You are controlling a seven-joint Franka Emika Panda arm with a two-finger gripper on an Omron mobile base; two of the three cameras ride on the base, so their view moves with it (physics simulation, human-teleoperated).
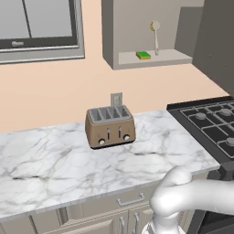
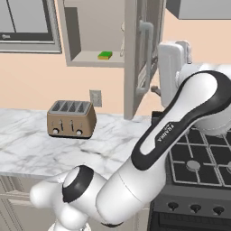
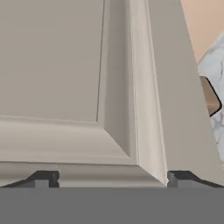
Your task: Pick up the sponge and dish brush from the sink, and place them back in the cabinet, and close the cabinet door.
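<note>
The green sponge [image 1: 143,55] lies on the shelf of the open wall cabinet [image 1: 137,27]. The dish brush [image 1: 156,35] stands upright just right of it, head up. In the right base view the sponge [image 2: 105,55] shows on the same shelf. The cabinet door [image 2: 134,58] stands swung out, edge-on, with its silver bar handle [image 2: 146,54] facing my arm. My gripper [image 3: 111,179] is open and empty, its fingertips [image 3: 43,179] close against the framed face of the cabinet door [image 3: 65,65]. The sink is out of view.
A tan toaster [image 1: 109,127] sits on the white marble counter [image 1: 45,160] below the cabinet, with a wall outlet [image 1: 116,98] behind it. A black gas stove [image 1: 212,123] adjoins the counter on the right. A window [image 1: 36,27] is at the upper left.
</note>
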